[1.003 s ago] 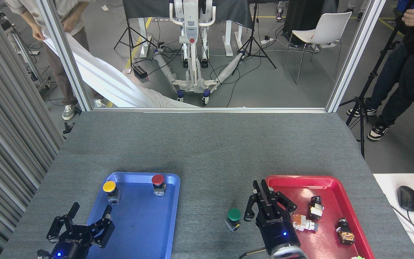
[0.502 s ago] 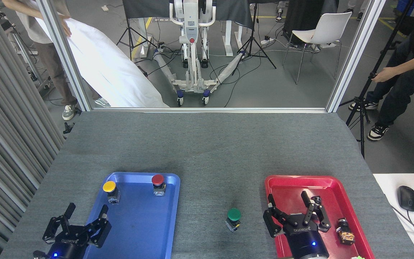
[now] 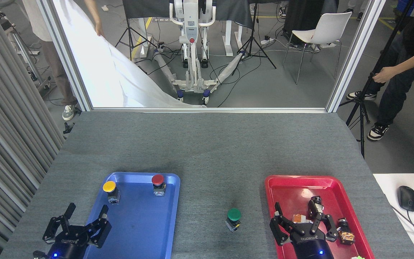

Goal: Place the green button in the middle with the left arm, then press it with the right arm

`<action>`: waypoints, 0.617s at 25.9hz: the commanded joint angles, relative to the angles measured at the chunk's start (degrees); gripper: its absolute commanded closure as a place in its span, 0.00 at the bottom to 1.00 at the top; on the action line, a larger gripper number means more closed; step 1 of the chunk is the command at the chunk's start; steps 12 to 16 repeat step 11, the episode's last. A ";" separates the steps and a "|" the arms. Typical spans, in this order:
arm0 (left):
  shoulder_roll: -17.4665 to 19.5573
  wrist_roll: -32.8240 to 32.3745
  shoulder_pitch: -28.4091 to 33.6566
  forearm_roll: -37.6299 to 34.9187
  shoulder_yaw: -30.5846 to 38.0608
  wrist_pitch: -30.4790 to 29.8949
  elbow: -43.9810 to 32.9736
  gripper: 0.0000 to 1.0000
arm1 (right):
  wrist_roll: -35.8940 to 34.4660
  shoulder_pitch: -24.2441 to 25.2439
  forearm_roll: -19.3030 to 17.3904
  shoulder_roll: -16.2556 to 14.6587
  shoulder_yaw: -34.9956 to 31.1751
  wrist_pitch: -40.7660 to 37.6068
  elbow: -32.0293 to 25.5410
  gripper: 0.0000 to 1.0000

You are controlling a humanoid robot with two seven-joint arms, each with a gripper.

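The green button [image 3: 233, 218] stands upright on the bare grey cloth of the middle [image 3: 207, 151], between the two trays, with nothing touching it. My left gripper [image 3: 86, 211] is open at the lower left, over the near left edge of the blue tray [image 3: 140, 230], holding nothing. Over the near part of the red tray [image 3: 289, 183] hangs my right gripper [image 3: 298, 212], open and empty, a hand's width to the right of the green button.
In the blue tray stand a yellow-capped button [image 3: 110, 191] and a red-capped button [image 3: 158, 183]. Several small switch parts [image 3: 345, 232] lie in the red tray. A mouse [image 3: 407, 198] rests on a white desk at the right. People stand beyond the table's far edge.
My right gripper drew back from beside the green button to over the red tray and opened. The left gripper barely moved. The person at the back lifted the white sheet.
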 commanded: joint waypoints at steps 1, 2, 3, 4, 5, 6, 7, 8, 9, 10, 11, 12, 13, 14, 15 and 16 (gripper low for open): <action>0.00 -0.02 0.01 0.00 0.00 0.01 -0.01 0.01 | -0.01 0.04 0.00 0.32 -1.20 0.18 0.04 0.00; 0.00 -0.02 0.01 0.00 0.00 0.01 -0.01 0.01 | -0.01 0.04 0.00 0.40 -1.29 0.27 0.04 0.00; 0.00 -0.02 0.01 0.00 0.00 0.10 0.07 0.01 | -0.01 -0.05 0.00 0.49 -1.29 0.18 0.22 0.00; 0.00 -0.02 0.01 0.00 0.00 0.10 -0.01 0.01 | -0.01 -0.13 0.00 0.67 -1.29 0.18 0.22 0.00; 0.00 -0.02 0.01 0.00 0.00 0.10 -0.01 0.01 | -0.01 -0.13 0.00 0.76 -1.20 0.18 0.22 0.00; -0.09 -0.02 0.01 0.00 0.00 0.01 -0.01 0.01 | -0.01 -0.22 0.00 0.84 -1.20 0.18 0.22 0.00; 0.00 -0.02 0.01 0.00 0.00 0.10 -0.01 0.01 | 0.08 -0.13 0.00 1.02 -1.20 0.18 0.22 0.00; 0.00 -0.02 0.01 0.00 0.00 0.01 -0.01 0.01 | 0.08 -0.22 0.00 1.19 -1.20 0.27 0.22 0.00; -0.09 -0.02 0.01 0.00 0.00 0.01 -0.01 0.01 | 0.08 -0.22 0.00 1.28 -1.20 0.27 0.22 0.00; -0.09 -0.02 0.01 0.00 0.00 0.01 -0.01 0.01 | 0.08 -0.13 0.00 1.28 -1.20 0.27 0.22 0.00; -0.09 -0.02 0.01 0.00 0.00 0.01 -0.10 0.01 | 0.08 -0.05 0.00 1.37 -1.11 0.27 0.22 0.00; -0.09 -0.02 0.01 0.00 0.00 0.01 -0.10 0.01 | 0.08 -0.05 0.00 1.37 -1.11 0.27 0.22 0.00; -0.09 -0.02 0.01 0.00 0.00 0.01 -0.10 0.01 | 0.08 -0.05 0.00 1.37 -1.11 0.27 0.22 0.00; -0.09 -0.02 0.01 0.00 0.00 0.01 -0.10 0.01 | 0.08 -0.05 0.00 1.37 -1.11 0.27 0.22 0.00; -0.09 -0.02 0.01 0.00 0.00 0.01 -0.10 0.01 | 0.08 -0.05 0.00 1.37 -1.11 0.27 0.22 0.00; -0.09 -0.02 0.01 0.00 0.00 0.01 -0.10 0.01 | 0.08 -0.05 0.00 1.37 -1.11 0.27 0.22 0.00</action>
